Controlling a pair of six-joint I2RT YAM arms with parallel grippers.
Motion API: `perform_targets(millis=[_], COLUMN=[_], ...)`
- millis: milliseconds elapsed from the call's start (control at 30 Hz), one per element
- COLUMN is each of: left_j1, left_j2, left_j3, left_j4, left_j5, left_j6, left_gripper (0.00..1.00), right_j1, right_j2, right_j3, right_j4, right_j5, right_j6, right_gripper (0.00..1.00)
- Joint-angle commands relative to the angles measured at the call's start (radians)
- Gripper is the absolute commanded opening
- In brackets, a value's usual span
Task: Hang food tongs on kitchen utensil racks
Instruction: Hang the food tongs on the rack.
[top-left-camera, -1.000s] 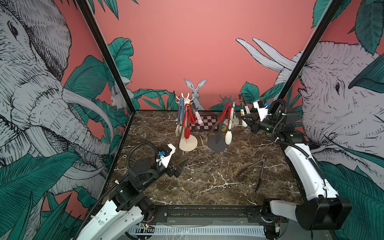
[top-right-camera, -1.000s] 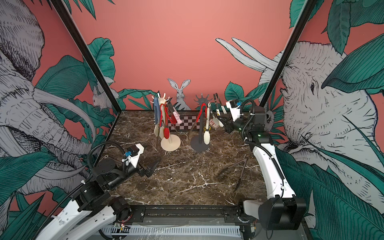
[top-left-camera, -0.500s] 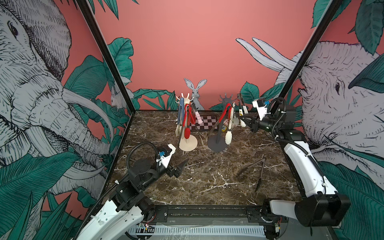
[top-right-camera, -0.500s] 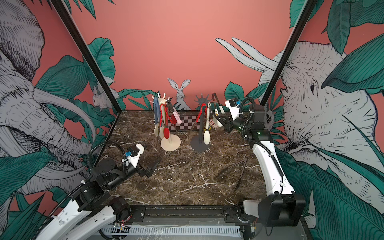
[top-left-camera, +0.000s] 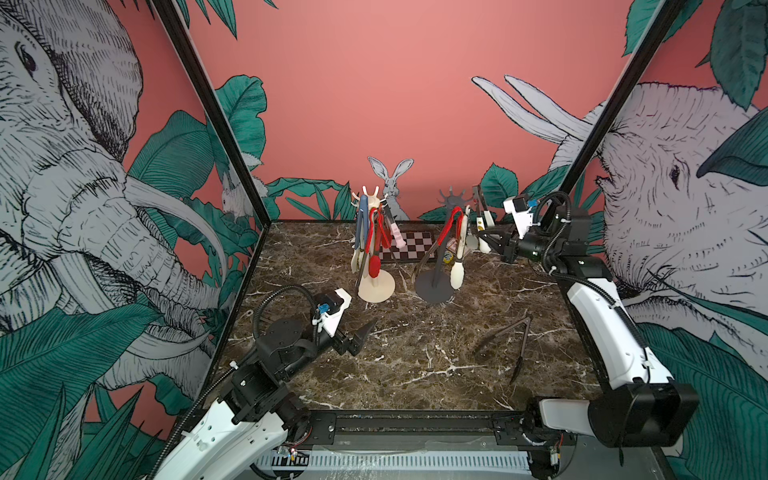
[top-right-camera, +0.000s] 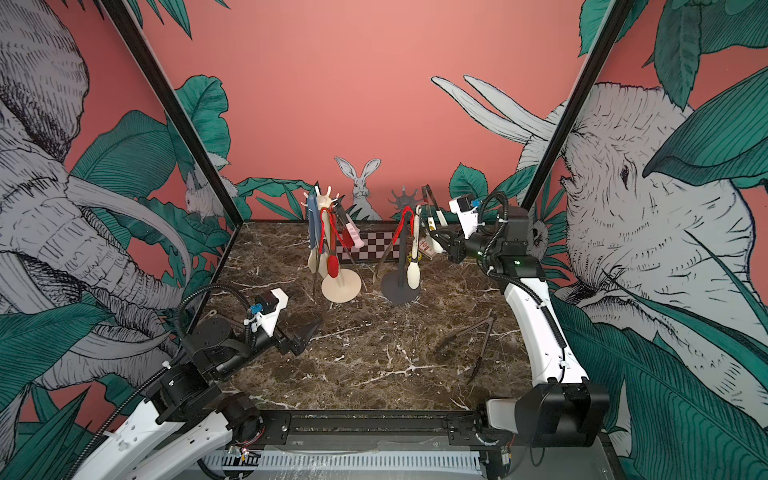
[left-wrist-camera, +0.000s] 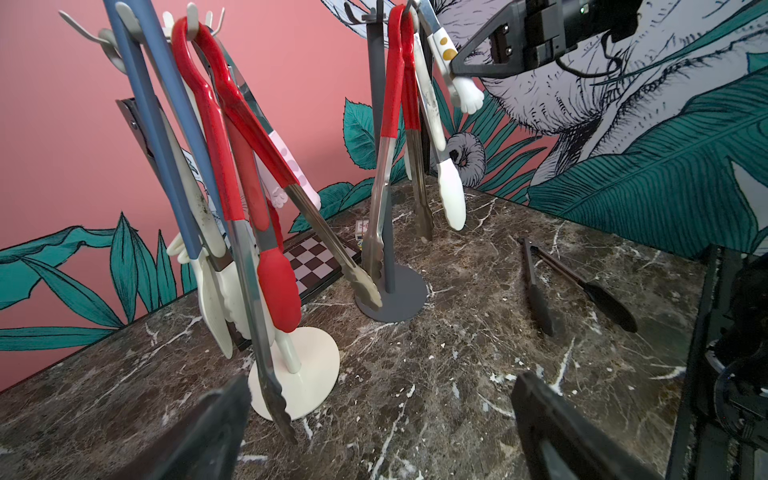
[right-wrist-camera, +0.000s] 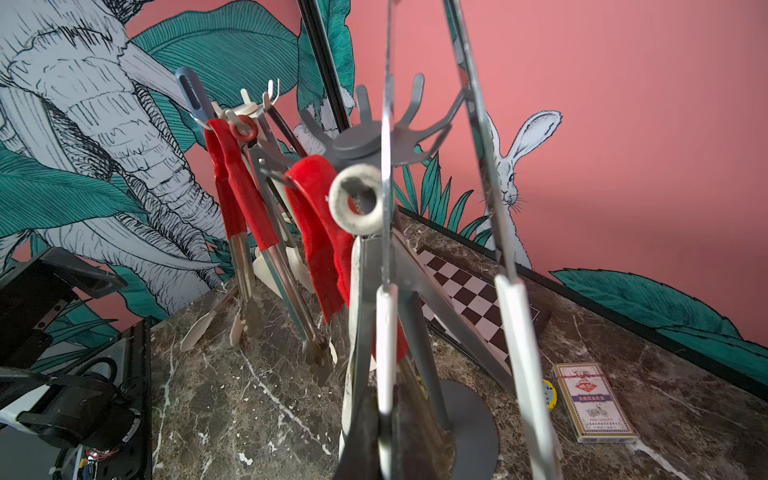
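This is looking like a robot test booth, maybe in a lab. Pink walls (top-left-camera: 374, 83) with a drawn elephant (top-left-camera: 62, 145) and leaves are standing around a brown marble table (top-left-camera: 415, 345). A left arm (top-left-camera: 232, 436) and a right arm (top-left-camera: 602, 328) are sitting by a black rail (top-left-camera: 415, 424).

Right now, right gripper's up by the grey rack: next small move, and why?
Likely ease the right gripper toward the crown of the dark grey rack, then lower slightly. It is shut on the white-tipped tongs, held upright right beside the crown and seemingly not yet hooked, and upturned prongs on that side look free.
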Motion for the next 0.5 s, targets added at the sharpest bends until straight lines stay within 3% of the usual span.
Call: perform_targets(millis=[0, 467], left_j1=[-0.001, -0.001], left_j2=[-0.012, -0.017], left_j3=[-0.006, -0.005], left_j4=[0.014, 0.005], left_j5=[0.001, -0.004], left_j6=[0.008, 0.008], left_gripper=[1.0, 1.0], right_j1=[-0.004, -0.005], right_j2=[0.007, 0.05], right_j3=[0.03, 0.048], right_j4=[0.027, 0.016], right_j5=[-0.04, -0.072], right_j6=[-0.011, -0.007], right_gripper=[0.0, 0.0])
